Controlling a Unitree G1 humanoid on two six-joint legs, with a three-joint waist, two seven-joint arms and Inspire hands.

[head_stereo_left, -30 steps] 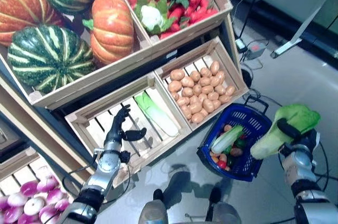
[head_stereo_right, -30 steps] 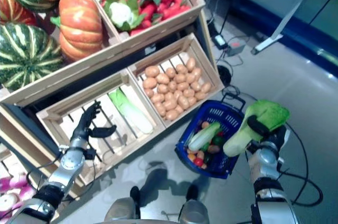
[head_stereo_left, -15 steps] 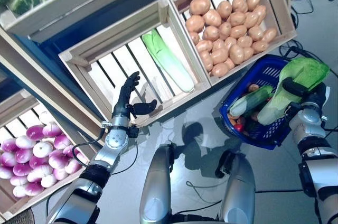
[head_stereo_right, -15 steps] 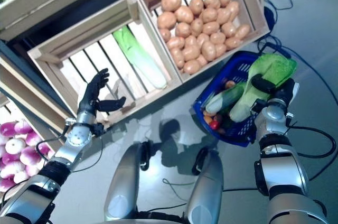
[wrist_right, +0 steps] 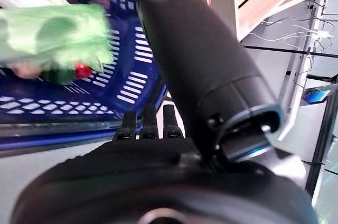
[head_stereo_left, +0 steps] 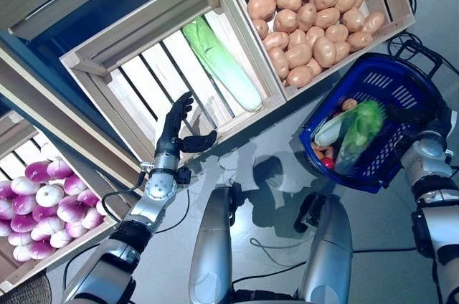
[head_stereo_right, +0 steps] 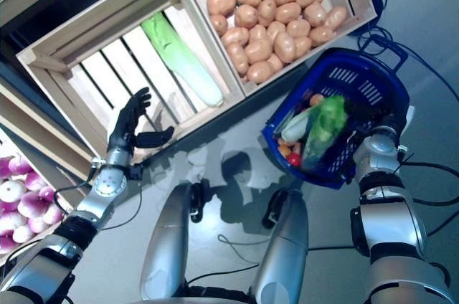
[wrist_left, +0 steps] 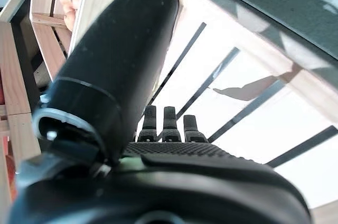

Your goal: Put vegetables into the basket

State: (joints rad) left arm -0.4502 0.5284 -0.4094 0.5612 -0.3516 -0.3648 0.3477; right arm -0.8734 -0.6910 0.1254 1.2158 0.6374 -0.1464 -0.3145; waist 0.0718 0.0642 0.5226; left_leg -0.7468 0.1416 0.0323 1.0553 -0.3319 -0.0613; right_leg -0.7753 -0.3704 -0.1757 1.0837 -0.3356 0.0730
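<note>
The blue basket (head_stereo_left: 401, 78) stands on the floor at the right, below the stand. A green leafy vegetable (head_stereo_left: 356, 130) lies in it on top of a pale green-white one (head_stereo_left: 328, 130) and small red and orange ones. It also shows in the right wrist view (wrist_right: 58, 34), past the fingers. My right hand (wrist_right: 158, 163) is open and empty at the basket's right rim (head_stereo_right: 393, 123). My left hand (head_stereo_left: 172, 132) is open and empty in front of the lower left crate's front edge; its own wrist view (wrist_left: 174, 168) shows straight fingers over the slats.
The wooden stand fills the upper part of the view. A slatted crate (head_stereo_left: 93, 67) is in front of my left hand, a second crate (head_stereo_left: 398, 21) is right behind the basket, and a lower crate (head_stereo_left: 14, 132) is at the far left.
My right hand has let go of the green leafy vegetable, which now lies in the basket. The camera has tilted down. My left hand has moved down.
</note>
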